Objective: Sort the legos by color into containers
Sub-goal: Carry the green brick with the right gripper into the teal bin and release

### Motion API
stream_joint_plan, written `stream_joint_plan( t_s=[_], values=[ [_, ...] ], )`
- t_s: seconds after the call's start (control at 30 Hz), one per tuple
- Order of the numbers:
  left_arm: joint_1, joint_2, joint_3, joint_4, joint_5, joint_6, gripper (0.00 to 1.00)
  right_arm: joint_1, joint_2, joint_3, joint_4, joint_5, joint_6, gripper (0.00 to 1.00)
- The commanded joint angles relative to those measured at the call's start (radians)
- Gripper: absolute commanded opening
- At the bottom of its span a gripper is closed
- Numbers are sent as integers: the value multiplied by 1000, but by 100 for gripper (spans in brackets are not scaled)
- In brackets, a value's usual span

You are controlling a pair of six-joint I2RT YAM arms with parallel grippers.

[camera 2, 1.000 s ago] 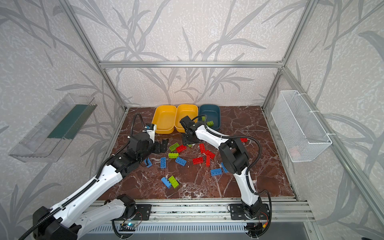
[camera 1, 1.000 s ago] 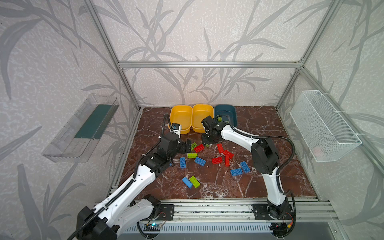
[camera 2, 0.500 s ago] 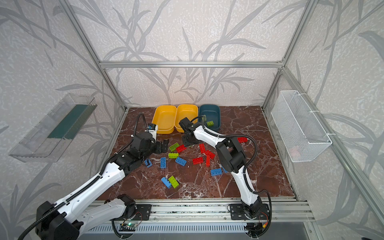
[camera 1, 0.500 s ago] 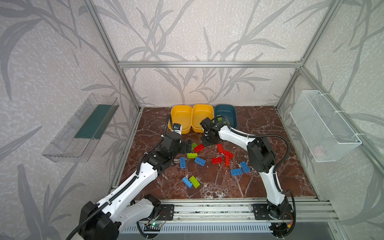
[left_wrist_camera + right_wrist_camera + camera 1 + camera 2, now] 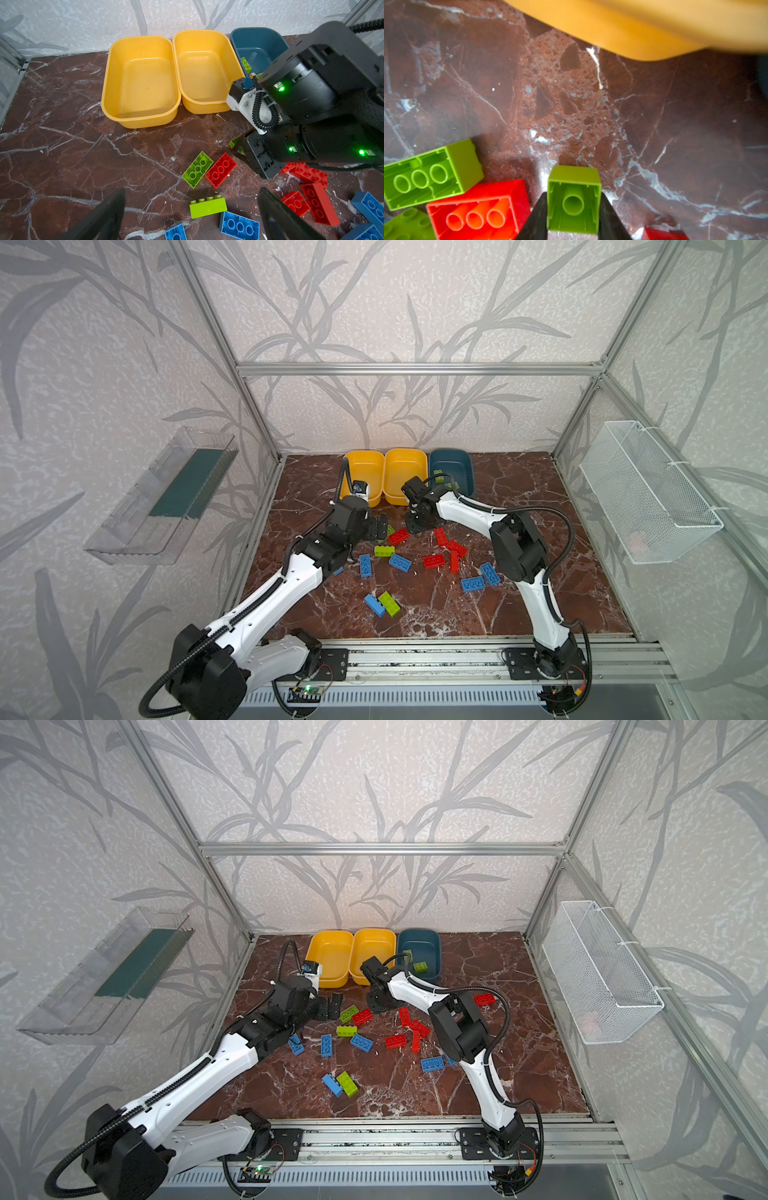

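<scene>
On the dark red stone table (image 5: 436, 614), near the middle of both top views, you have your right gripper (image 5: 419, 526) squeezed tight on a small green brick (image 5: 573, 199), just below a yellow tub (image 5: 406, 452). Red, green and blue bricks (image 5: 398, 536) lie around it. Your left gripper (image 5: 380, 526) hangs wide open beside them.
</scene>
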Motion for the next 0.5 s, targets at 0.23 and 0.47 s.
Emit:
stream_joint_plan(
  t_s=[0.23,0.47],
  values=[
    [4,43,63,21,19,30,99,-14,-83,3,-81,37,-11,32],
    [3,63,69,40,23,38,99,-77,-217,1,-122,72,-23,32]
  ],
)
